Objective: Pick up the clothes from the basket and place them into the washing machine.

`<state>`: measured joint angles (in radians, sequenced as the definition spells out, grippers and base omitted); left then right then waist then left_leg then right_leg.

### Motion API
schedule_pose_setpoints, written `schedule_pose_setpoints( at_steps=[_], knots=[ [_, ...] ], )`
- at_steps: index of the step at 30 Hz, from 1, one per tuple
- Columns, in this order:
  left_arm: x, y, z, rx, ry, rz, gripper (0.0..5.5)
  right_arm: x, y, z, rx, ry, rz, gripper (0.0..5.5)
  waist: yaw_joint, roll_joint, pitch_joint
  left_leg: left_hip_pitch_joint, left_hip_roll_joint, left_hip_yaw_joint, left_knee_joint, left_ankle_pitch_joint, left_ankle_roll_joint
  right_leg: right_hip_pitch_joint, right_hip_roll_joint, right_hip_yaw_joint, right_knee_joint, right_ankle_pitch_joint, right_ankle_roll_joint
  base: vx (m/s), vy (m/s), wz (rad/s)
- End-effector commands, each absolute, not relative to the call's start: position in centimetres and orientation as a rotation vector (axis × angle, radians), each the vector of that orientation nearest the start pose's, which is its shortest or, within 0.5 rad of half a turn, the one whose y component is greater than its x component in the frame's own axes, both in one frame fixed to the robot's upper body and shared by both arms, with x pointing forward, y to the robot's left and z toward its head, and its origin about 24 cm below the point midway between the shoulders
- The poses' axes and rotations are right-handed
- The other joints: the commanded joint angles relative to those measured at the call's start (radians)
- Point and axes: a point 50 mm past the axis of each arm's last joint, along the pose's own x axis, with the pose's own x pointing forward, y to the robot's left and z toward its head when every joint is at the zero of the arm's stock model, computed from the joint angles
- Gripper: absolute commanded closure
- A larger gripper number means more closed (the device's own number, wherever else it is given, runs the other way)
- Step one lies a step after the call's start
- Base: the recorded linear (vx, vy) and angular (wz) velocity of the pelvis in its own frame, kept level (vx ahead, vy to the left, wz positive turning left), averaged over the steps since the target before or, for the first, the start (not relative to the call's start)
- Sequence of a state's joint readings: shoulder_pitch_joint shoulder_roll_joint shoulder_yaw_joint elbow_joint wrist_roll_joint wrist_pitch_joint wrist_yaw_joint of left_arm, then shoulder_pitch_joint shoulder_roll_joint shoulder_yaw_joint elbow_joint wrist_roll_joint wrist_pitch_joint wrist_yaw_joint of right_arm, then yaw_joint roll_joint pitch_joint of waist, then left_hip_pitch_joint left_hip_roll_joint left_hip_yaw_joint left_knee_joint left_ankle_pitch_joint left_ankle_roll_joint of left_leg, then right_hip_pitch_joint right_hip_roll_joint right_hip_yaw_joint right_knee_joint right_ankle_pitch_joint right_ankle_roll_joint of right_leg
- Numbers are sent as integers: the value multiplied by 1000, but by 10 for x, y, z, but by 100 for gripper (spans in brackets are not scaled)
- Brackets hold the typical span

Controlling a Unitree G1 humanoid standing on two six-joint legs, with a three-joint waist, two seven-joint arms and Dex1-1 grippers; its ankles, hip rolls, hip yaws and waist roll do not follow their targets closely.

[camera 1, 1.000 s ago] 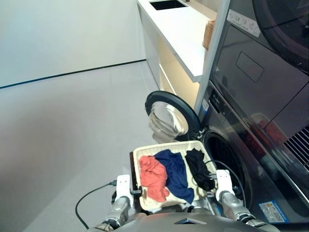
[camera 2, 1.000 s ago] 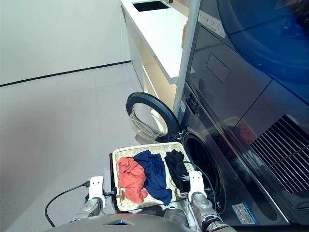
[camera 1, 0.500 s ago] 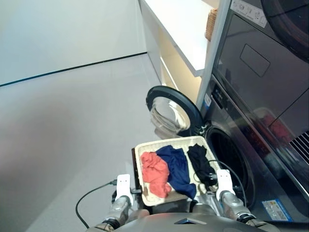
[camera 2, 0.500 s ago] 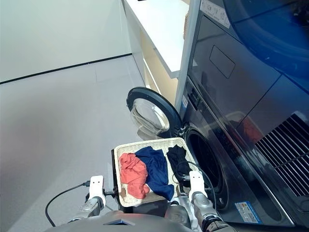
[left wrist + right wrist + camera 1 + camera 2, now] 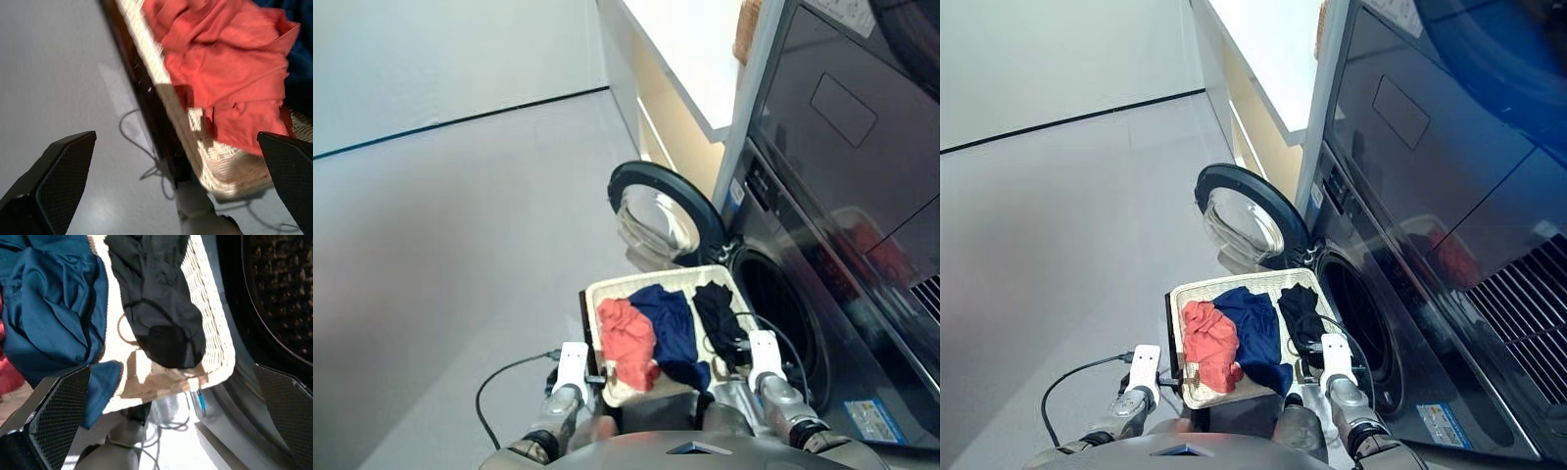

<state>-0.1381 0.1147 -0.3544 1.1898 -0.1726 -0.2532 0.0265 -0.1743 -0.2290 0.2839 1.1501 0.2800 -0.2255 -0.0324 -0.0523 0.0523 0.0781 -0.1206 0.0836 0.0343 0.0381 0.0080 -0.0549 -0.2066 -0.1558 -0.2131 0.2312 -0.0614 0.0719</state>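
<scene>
The cream wicker basket (image 5: 656, 282) stands on a dark stand in front of the washing machine, whose drum hole (image 5: 781, 315) is uncovered and whose round door (image 5: 661, 208) is swung out to the left. Three garments lie in the basket: coral-orange (image 5: 626, 340), navy blue (image 5: 672, 328) and black (image 5: 719, 318). My left gripper (image 5: 574, 364) hangs open beside the basket's near left corner, just off the coral garment (image 5: 225, 73). My right gripper (image 5: 762, 354) is open at the near right corner, over the black garment (image 5: 156, 308) and the basket's rim (image 5: 211, 333). Neither holds anything.
A black cable (image 5: 504, 384) loops on the grey floor to my left. A white counter (image 5: 690, 49) runs along the back, beside the machine. A dark appliance with a flat panel (image 5: 842, 108) sits above the washing machine. A blue sticker (image 5: 869, 419) marks its lower front.
The camera has tilted down and shifted, so the whole scene sits higher in the picture. Basket, clothes and both open grippers keep about the same places relative to one another.
</scene>
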Motion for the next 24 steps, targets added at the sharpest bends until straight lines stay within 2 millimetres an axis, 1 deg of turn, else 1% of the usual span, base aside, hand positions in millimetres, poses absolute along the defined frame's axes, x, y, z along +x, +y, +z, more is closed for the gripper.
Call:
schedule_pose_setpoints(
  at_steps=[1,3,4,5,8,10,14,15,18,19,20,21,22,23,24],
  knots=[
    [219,166,-111,262,642,-143,0,236,-190,-96,-180,599,42,0,-11,-58,49,-3,-5,46,55,-37,4,38,-44,50,-165,136,77,0,0,0],
    [228,166,-105,270,607,-138,0,246,-186,-88,-196,556,63,0,-13,-57,64,-41,0,45,81,-40,7,-10,-50,58,-141,135,75,0,0,0],
    [236,166,-99,282,576,-135,0,258,-184,-77,-200,502,76,0,-18,-56,87,-84,3,49,121,-49,9,-63,-53,72,-105,133,73,0,0,0],
    [236,166,-99,282,576,-135,0,258,-184,-77,-200,502,76,0,-18,-56,86,-87,3,49,124,-50,9,-66,-53,72,-103,133,73,0,0,0],
    [250,164,-89,300,534,-138,0,276,-175,-60,-211,417,107,0,-28,-57,122,-174,5,46,204,-69,13,-163,-56,89,-30,122,65,0,0,0],
    [260,161,-81,319,496,-138,0,285,-173,-50,-218,372,108,0,-33,-53,140,-211,8,45,217,-69,14,-211,-59,88,-4,117,62,0,0,0],
    [284,157,-59,352,389,-136,0,305,-162,-23,-202,244,120,0,-47,-51,171,-287,11,43,234,-65,11,-292,-66,88,14,117,61,0,0,0],
    [290,157,-53,358,368,-130,0,311,-156,-14,-197,204,133,0,-51,-51,177,-305,12,44,236,-64,12,-317,-66,90,26,118,61,0,0,0],
    [303,157,-39,392,313,-122,0,323,-150,6,-204,121,152,0,-61,-52,193,-362,13,45,263,-69,13,-381,-70,101,49,121,60,0,0,0],
    [312,158,-30,419,282,-117,0,331,-142,19,-205,70,172,0,-66,-53,203,-394,14,46,279,-75,13,-414,-71,109,63,123,60,0,0,0],
    [312,158,-30,419,282,-117,0,332,-142,20,-205,70,172,0,-66,-53,202,-397,14,46,281,-75,13,-417,-71,109,64,123,60,0,0,0],
    [316,158,-25,443,264,-124,0,335,-138,27,-208,39,182,0,-69,-55,206,-417,16,48,294,-78,13,-432,-70,112,70,125,61,0,0,0],
    [322,160,-17,490,229,-127,0,340,-135,37,-205,-2,190,0,-78,-56,213,-447,17,55,313,-85,14,-468,-66,120,80,128,60,0,0,0],
    [322,160,-17,490,229,-128,0,340,-135,37,-205,-2,189,0,-76,-55,214,-448,19,55,318,-89,14,-469,-64,121,83,126,59,0,0,0],
    [325,161,-14,536,220,-130,0,342,-132,43,-203,-25,200,0,-80,-58,218,-470,22,56,333,-93,14,-490,-61,128,90,127,59,0,0,0]
  ],
)
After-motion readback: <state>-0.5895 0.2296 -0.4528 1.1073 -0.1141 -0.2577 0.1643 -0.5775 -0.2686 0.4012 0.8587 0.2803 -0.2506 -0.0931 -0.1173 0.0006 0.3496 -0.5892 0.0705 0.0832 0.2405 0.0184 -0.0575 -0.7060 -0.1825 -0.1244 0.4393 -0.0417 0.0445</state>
